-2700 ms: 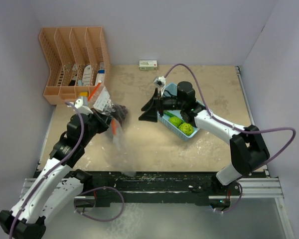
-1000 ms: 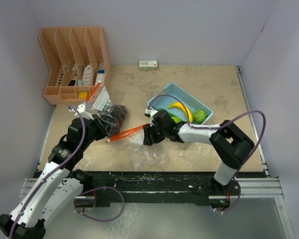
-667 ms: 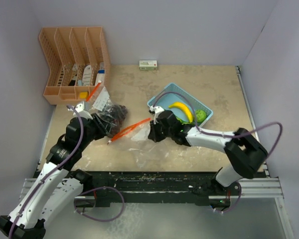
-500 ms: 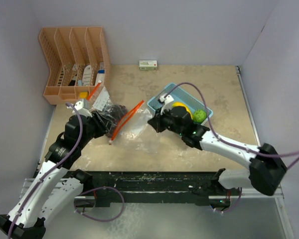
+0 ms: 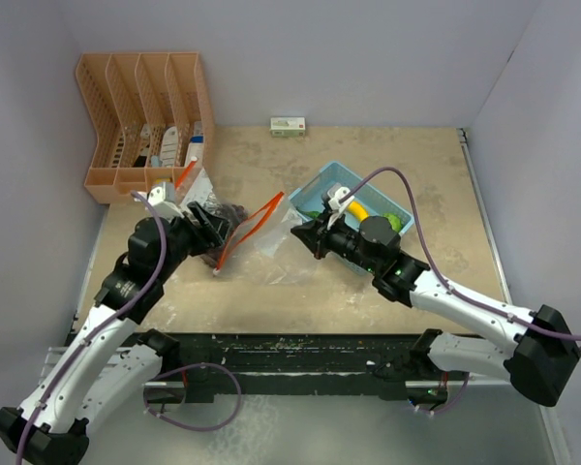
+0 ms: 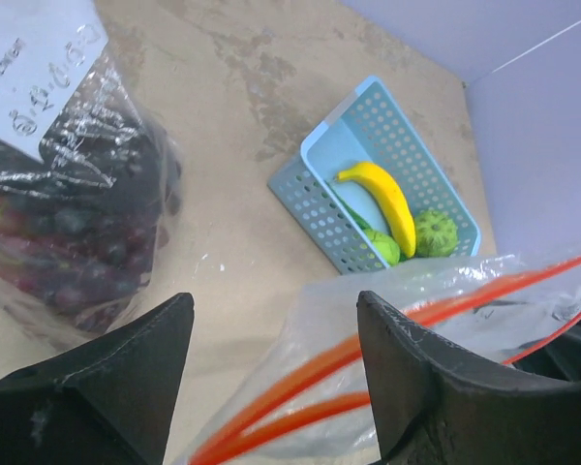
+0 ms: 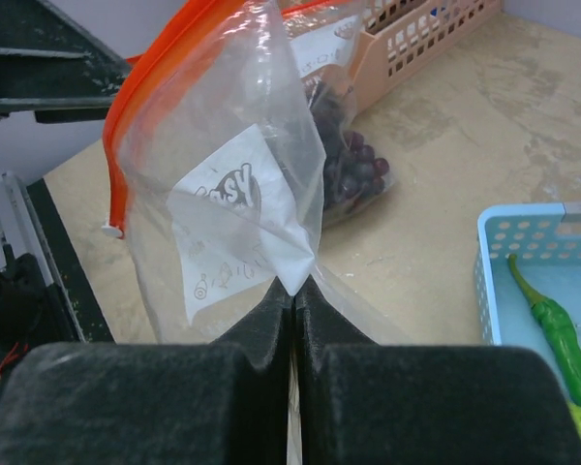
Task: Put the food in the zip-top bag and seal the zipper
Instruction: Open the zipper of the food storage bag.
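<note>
Now, your right claw [image 7: 292, 291] is clamped on the zip-top bag [image 7: 223, 184]; your left claw [image 6: 271, 329] gapes empty, nearer the grape bunch [image 6: 73, 242] lying just left of that bag's zipper [image 5: 250, 221].

Robot lab: plain walls [image 5: 368, 58], metal mounting rail [image 5: 518, 360].

A zip-top bag [image 5: 261, 237], held up at mid-table, fills the gap between the left gripper [image 6: 271, 325] and right gripper [image 7: 292, 300], barring any straight pass. The bagged grape bunch [image 5: 218, 213] crowds the left gripper's side; the light-blue basket [image 5: 321, 184] sits just behind the right arm. A desk organiser [image 5: 140, 126] blocks the far-left corner. Bare tabletop [image 5: 436, 174] stays free beyond the basket, save a small box [image 5: 288, 125].
</note>
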